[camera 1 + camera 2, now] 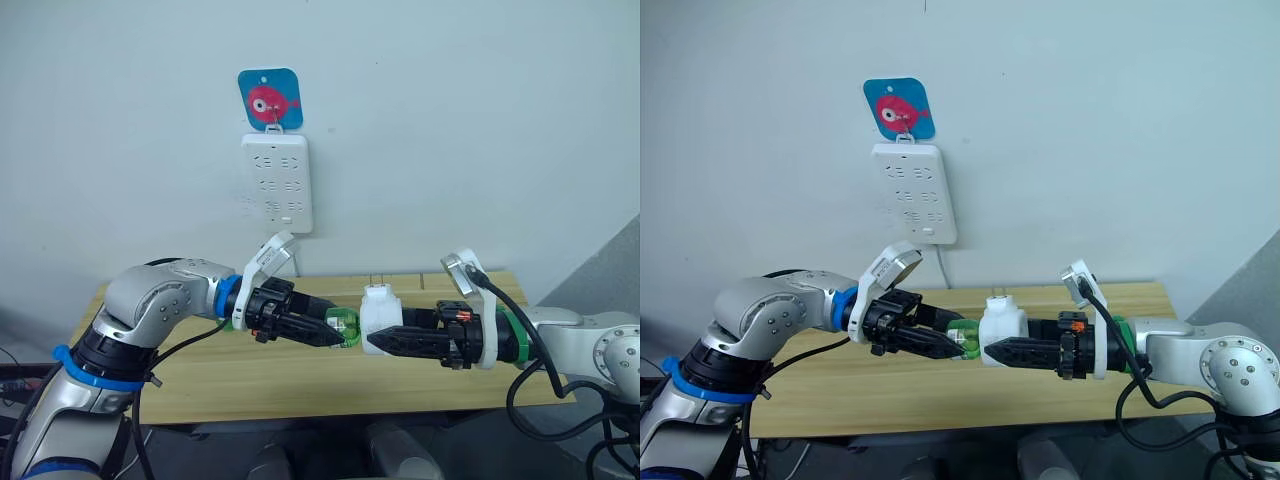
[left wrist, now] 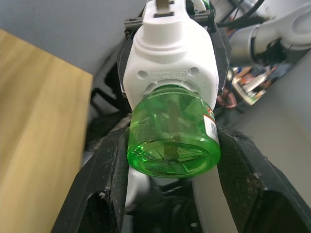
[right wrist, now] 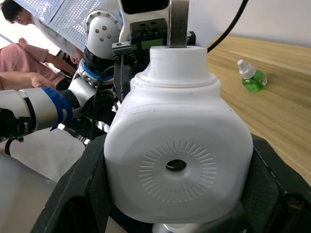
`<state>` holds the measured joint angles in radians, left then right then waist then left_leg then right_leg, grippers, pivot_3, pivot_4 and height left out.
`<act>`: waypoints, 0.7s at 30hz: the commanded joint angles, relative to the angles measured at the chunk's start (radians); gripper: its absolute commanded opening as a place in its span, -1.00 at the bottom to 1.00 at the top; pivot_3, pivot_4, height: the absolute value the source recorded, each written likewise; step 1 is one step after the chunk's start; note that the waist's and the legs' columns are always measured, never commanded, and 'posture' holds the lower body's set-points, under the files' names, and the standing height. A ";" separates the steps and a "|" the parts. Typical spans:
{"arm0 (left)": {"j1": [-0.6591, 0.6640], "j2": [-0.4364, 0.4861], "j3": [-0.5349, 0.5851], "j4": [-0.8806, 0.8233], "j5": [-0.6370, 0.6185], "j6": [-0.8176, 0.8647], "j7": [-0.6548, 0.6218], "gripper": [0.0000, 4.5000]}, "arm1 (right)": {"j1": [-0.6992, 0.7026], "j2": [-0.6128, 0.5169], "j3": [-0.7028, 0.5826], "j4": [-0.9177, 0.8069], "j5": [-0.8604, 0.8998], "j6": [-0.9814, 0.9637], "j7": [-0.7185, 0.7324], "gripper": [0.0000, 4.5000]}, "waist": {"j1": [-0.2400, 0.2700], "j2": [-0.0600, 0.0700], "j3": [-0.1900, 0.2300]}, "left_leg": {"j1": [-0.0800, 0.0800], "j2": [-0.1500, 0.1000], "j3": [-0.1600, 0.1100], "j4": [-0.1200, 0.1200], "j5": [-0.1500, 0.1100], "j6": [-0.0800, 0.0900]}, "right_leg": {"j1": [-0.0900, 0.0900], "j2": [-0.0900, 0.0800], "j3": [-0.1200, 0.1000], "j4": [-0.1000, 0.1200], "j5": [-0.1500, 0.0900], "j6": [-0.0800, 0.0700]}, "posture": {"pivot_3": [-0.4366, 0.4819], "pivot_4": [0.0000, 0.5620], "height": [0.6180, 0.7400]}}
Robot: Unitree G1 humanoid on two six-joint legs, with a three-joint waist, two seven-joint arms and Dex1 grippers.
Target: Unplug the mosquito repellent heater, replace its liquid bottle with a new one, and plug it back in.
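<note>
The right end effector (image 1: 385, 343) clamps the heater (image 1: 378, 316); the left end effector (image 1: 338, 333) grips its green bottle (image 2: 172, 138). Twist the bottle squarely, heater steady.

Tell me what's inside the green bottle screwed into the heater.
Through the green bottle under the heater, a pale wick runs up the middle; the liquid level can't be seen.

Power strip (image 1: 277, 183) sockets unobstructed above.
</note>
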<state>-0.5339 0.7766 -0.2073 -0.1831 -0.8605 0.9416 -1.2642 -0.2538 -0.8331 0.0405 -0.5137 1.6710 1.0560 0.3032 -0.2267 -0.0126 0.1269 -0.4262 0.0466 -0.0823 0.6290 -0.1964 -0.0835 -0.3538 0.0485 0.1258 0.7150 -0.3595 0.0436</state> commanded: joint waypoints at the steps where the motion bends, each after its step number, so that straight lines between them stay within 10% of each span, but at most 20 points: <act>1: 0.040 0.005 0.030 -0.008 0.121 -0.178 -0.007 0.68 | -0.001 -0.010 -0.018 -0.040 0.045 -0.003 0.006 0.34 | 0.000 0.000 0.000 | 0.000 0.000 0.000 0.000 0.000 0.000 | 0.000 0.000 0.000 0.000 0.000 0.000 | -0.58 -0.77 0.89; 3: 0.074 0.014 0.037 -0.026 0.163 -0.266 -0.040 0.97 | 0.001 -0.013 -0.020 -0.034 0.053 -0.006 0.002 0.34 | 0.000 0.000 0.000 | 0.000 0.000 0.000 0.000 0.000 0.000 | 0.000 0.000 0.000 0.000 0.000 0.000 | -0.58 -0.77 0.89; 14: 0.385 -0.091 0.155 -0.004 0.438 -1.036 -0.075 0.97 | 0.011 -0.010 -0.038 -0.002 0.080 -0.023 -0.030 0.34 | 0.005 0.000 0.000 | 0.001 0.000 0.002 -0.001 0.000 0.000 | 0.000 -0.001 0.002 -0.001 0.000 0.000 | -0.57 -0.76 0.89; 21: 0.352 -0.253 0.132 0.059 0.513 -1.278 0.020 0.97 | 0.001 -0.005 -0.035 0.002 0.090 -0.022 -0.041 0.34 | 0.013 0.000 0.000 | 0.000 -0.001 0.004 0.001 0.000 0.000 | 0.001 -0.002 0.004 -0.001 0.000 0.000 | -0.57 -0.76 0.89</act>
<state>-0.1607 0.5346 -0.0755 -0.1199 -0.3583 -0.2988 -1.2723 -0.2345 -0.8420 0.0290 -0.5024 1.7226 1.0534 0.2570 -0.2138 -0.0131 0.1266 -0.4254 0.0461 -0.0788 0.6297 -0.1964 -0.0835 -0.3531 0.0470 0.1293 0.7143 -0.3592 0.0438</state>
